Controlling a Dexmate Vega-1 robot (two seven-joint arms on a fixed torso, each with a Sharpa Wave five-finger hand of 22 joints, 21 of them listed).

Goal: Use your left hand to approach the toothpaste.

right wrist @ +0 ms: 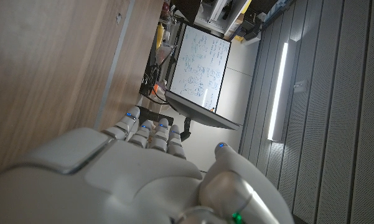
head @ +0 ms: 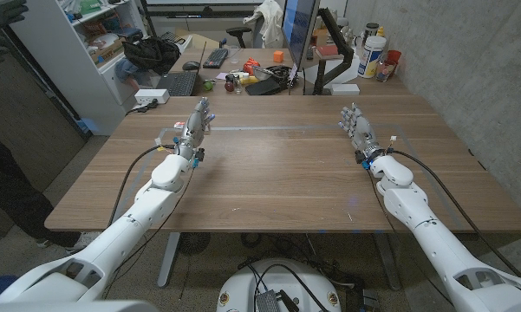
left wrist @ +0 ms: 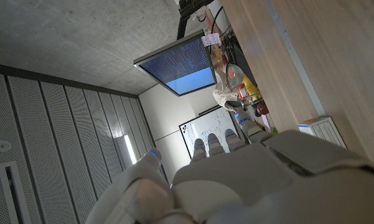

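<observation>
My left hand (head: 195, 121) stands on its edge at the far left of the wooden table (head: 269, 173), fingers stretched out away from me and holding nothing. A small pale object (head: 168, 135) lies on the table just to the left of that hand's wrist; it is too small to tell whether it is the toothpaste. My right hand (head: 357, 128) stands the same way at the far right, fingers apart and empty. In the left wrist view the back of the left hand (left wrist: 236, 180) has its fingertips pointing past the table's far edge. In the right wrist view the right hand (right wrist: 130, 174) hovers beside bare wood.
Beyond the table's far edge stand a white box (head: 152, 98), a black keyboard (head: 180, 83), a monitor (head: 299, 35) and bottles (head: 373, 56) on a cluttered desk. A person in dark clothes (head: 0, 182) is at the left edge.
</observation>
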